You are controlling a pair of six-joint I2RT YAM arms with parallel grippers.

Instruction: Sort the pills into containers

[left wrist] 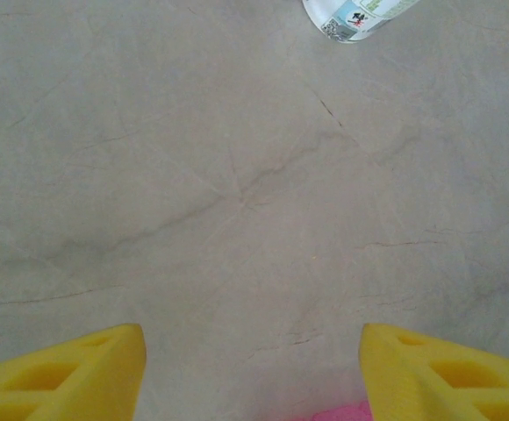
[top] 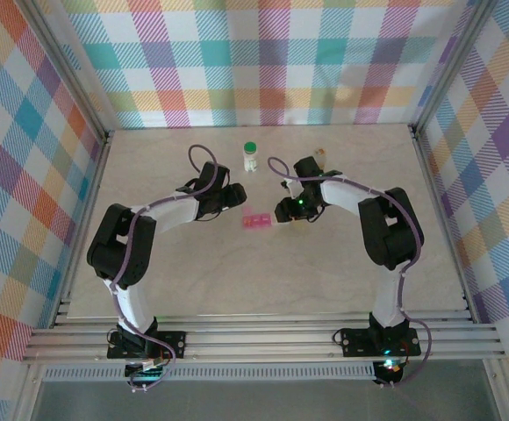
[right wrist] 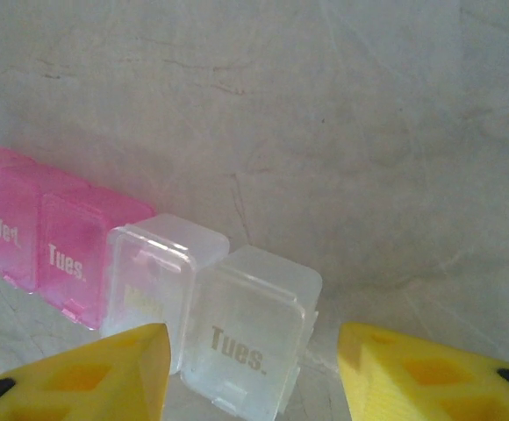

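Overhead, the containers (top: 258, 219) lie mid-way between the table's (top: 193, 281) side edges, flanked by the left gripper (top: 235, 198) and right gripper (top: 283, 210). Left wrist: yellow fingers (left wrist: 79, 377) spread over bare table. Right wrist: fingers spread, the clear "Tues." compartment (right wrist: 250, 338) between them, touching neither.

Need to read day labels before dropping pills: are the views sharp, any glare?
Right wrist: pill box labels "Tues." and "Wed." legible, one clear lid faintly printed. Top external: even light, no glare, pill box tiny. Left wrist: bottle cropped at top edge.
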